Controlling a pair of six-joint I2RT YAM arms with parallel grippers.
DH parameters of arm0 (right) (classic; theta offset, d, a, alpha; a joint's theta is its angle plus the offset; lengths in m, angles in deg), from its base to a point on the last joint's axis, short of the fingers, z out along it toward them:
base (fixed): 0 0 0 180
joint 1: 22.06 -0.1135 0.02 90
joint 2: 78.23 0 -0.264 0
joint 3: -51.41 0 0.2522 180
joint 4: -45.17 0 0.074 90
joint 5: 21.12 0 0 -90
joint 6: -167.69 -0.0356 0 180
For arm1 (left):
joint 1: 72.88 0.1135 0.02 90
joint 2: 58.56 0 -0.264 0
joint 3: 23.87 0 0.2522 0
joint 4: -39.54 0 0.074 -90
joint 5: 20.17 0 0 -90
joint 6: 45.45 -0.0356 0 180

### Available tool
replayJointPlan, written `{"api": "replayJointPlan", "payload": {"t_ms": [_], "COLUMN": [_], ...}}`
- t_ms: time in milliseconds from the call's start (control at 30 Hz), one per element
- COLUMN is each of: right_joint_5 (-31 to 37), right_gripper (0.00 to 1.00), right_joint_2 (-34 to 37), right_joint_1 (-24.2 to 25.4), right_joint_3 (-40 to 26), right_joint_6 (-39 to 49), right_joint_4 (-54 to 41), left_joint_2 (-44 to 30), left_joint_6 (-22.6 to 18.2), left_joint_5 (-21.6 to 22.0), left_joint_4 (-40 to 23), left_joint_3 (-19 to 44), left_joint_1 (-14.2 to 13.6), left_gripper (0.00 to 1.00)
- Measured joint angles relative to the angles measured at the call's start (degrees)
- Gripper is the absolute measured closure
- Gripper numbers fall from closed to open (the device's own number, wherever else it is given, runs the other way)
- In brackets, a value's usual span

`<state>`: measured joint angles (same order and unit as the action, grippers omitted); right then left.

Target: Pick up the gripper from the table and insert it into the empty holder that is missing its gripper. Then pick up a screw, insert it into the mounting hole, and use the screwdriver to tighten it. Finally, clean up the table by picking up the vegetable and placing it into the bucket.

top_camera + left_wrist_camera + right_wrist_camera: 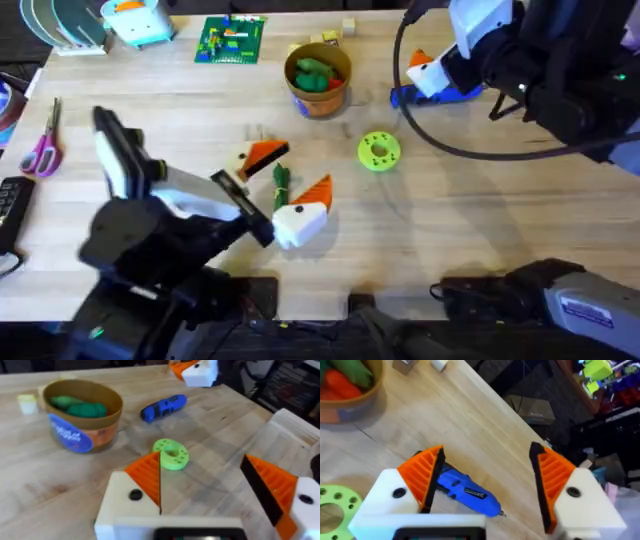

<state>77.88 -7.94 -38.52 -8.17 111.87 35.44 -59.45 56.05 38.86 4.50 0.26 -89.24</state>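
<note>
Right pincer [485, 485] wide open over screwdriver [465, 492], holding nothing. Rigid, smooth, rollable: grip mid-barrel. Left pincer [215, 485] open, empty, bucket [82, 412] at 10 o'clock.

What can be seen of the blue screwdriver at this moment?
The screwdriver is a thick, blue, pen-shaped plastic tool with a small label and a narrow tip. It lies flat on the wooden table, near the far right, beyond the lime green disc. The right gripper hovers open around it, one orange pad close beside its body; contact is unclear.

lab | wooden bench [470, 230] | scissors [44, 146] | cluttered parts shelves [615, 380]
</note>
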Motion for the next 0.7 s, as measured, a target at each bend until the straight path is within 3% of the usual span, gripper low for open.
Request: {"api": "replayJointPlan", "payload": {"t_ms": [133, 333, 467, 700], "right_joint_5": [-0.01, 0.00, 0.00, 0.00], "right_gripper": [0.010, 0.010, 0.009, 0.010], "right_joint_2": [-0.06, -0.06, -0.06, -0.06], "right_joint_1": [-1.54, -2.08, -2.08, -2.08], "right_joint_3": [0.00, 0.00, 0.00, 0.00], "right_joint_6": [-0.57, -0.86, -1.00, -1.01], "right_joint_4": [-0.13, -0.07, -0.09, -0.07], "left_joint_2": [-4.50, -19.82, -32.09, -50.38], "left_joint_6": [3.87, 7.00, 7.61, 10.43], "left_joint_5": [9.58, 18.76, 20.72, 20.19], "left_joint_4": [-18.45, -33.64, -37.69, -33.76], "left_joint_3": [11.84, 24.65, 27.57, 27.60], "left_joint_1": [0.00, 0.00, 0.00, 0.00], "left_gripper": [0.007, 0.006, 0.007, 0.009]}}
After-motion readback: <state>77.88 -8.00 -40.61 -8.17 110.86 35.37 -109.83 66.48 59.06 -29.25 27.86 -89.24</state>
